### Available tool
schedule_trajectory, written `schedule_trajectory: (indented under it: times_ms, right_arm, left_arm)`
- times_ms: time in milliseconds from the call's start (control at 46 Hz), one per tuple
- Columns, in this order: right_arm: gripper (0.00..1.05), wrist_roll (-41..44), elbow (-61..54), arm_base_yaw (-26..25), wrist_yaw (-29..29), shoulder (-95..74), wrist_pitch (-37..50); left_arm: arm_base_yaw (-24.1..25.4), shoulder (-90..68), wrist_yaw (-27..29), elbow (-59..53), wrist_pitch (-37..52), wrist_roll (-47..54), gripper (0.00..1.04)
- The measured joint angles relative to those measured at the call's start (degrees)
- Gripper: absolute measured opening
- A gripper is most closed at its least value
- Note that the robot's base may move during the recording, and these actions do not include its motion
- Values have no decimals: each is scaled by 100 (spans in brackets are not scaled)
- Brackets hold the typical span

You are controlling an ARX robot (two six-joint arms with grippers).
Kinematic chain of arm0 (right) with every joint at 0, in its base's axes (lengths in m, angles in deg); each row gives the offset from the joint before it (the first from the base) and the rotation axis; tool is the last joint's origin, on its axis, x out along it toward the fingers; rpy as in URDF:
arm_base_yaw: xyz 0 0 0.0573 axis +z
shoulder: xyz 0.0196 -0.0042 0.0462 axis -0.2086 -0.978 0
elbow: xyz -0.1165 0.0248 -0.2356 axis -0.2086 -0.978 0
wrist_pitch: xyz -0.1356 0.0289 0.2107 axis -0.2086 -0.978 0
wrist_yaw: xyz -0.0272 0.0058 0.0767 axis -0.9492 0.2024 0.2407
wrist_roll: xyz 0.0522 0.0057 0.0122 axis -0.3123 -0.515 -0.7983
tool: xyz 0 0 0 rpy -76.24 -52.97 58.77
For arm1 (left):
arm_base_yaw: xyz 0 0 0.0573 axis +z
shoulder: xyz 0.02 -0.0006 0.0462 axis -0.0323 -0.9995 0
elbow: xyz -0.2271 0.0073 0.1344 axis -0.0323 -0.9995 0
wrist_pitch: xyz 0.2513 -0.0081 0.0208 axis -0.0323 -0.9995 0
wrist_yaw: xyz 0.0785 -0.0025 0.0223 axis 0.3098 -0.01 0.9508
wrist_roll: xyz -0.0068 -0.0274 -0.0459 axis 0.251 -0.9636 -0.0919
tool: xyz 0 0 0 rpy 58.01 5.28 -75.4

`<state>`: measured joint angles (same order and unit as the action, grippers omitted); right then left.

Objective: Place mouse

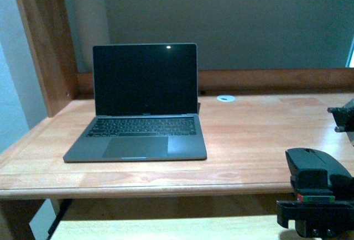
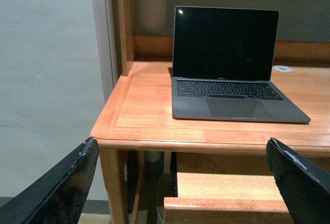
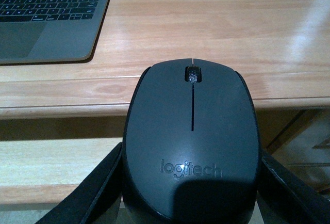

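A light wooden bench [image 1: 265, 135] carries an open grey laptop with a dark screen [image 1: 141, 107] on its left half. The left end effector [image 2: 180, 182] hangs off the bench's near left corner, fingers wide apart and empty. The right end effector [image 3: 192, 188] is clamped on the small black oval mouse [image 1: 311, 161] at the bench's near right edge, well right of the laptop.
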<state>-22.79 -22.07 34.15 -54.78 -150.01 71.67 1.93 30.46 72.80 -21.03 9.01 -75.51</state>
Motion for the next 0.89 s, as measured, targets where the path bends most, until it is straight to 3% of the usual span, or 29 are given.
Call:
schedule_trajectory:
  times_ms: [174, 391, 891]
  right_arm:
    - [63, -9, 31, 15, 22, -98, 168]
    - [63, -44, 1099, -162, 4, -1351, 68]
    - [63, -354, 3681, -713, 17, -3314, -1314]
  left_arm:
    - [0, 0, 2, 0, -13, 0, 98]
    - [-2, 0, 2, 0, -13, 0, 98]
    - [-2, 0, 2, 0, -13, 0, 98]
